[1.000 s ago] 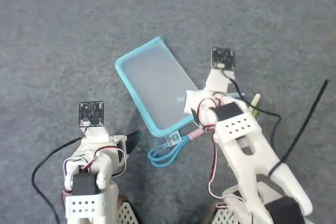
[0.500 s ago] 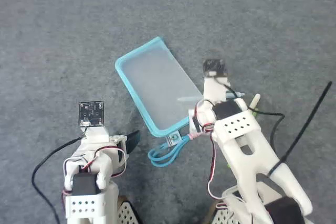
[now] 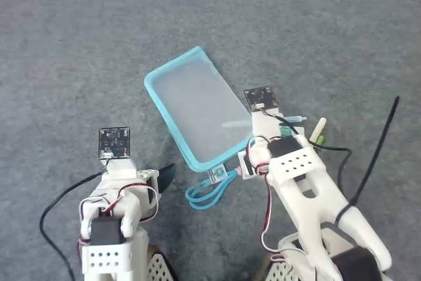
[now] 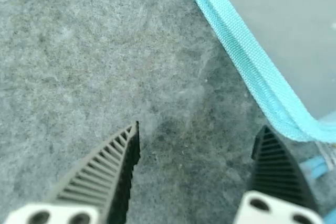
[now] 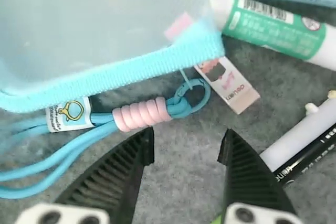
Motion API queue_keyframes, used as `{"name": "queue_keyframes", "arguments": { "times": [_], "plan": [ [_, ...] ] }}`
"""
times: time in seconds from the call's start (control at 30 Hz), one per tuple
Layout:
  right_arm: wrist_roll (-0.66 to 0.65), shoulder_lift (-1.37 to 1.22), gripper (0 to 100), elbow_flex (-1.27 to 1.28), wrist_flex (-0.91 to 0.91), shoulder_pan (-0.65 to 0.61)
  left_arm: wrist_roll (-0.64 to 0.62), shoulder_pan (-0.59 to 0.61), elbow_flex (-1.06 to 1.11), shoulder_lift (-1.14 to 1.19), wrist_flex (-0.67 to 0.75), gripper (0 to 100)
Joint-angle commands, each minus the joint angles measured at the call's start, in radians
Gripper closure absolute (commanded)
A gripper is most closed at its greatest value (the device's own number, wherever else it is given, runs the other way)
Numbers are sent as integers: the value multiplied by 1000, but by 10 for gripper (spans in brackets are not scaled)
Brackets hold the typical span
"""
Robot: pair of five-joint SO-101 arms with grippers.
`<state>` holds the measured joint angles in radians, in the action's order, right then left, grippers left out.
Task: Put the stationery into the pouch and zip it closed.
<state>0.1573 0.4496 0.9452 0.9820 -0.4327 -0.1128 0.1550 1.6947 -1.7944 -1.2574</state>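
The translucent pouch [image 3: 194, 106] with a cyan border lies flat in the middle of the table. Its blue zip cord [image 3: 207, 192] with a pink coil [image 5: 142, 115] trails from the near corner. My right gripper [image 5: 186, 145] hovers open just over that cord, nothing between its fingers. Right of the pouch lie a light blue pen [image 3: 293, 120], a green-and-white stick [image 5: 273, 22] and a white pen [image 5: 304, 140]. The blue pen's end shows through the pouch; inside or beneath, I cannot tell. My left gripper [image 4: 197, 150] stands open over bare felt beside the pouch's cyan edge [image 4: 247, 61].
Grey felt [image 3: 79, 57] covers the whole table. A small printed tag [image 5: 226, 80] hangs off the pouch corner. A black cable [image 3: 378, 156] runs along the right arm's far side. The left arm's base [image 3: 115, 228] sits at the near left.
The right arm has drawn back toward the near edge, from over the pouch's right edge to the cord by its near corner. The pouch and left arm have not moved.
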Motion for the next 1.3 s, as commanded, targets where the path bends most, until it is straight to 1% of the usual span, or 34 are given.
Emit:
{"name": "queue_keyframes", "arguments": {
  "times": [0.0,0.33,0.5,0.73,0.83,1.0,1.07,1.17,1.27],
  "plan": [
    [-9,-36,794,-71,-16,-13,-5,11,-8,-23,-6,669],
    [2,-403,794,-416,-16,-7,-5,11,-8,-23,-6,669],
    [77,-590,794,-641,-8,-4,-5,11,-8,-23,-6,669],
    [91,-740,794,-895,-5,-4,-5,11,-8,-23,-6,669],
    [92,-757,794,-950,36,-4,-5,11,-8,-23,-6,669],
    [146,-674,794,-1056,260,-4,-5,11,-8,-23,-6,669],
    [149,-627,794,-1077,343,-13,-5,11,-8,-23,-6,669],
    [149,-578,794,-1068,429,-42,-5,11,-8,-23,-6,669],
    [150,-576,794,-1002,447,-91,-5,11,-8,-23,-6,669]
  ]
}}
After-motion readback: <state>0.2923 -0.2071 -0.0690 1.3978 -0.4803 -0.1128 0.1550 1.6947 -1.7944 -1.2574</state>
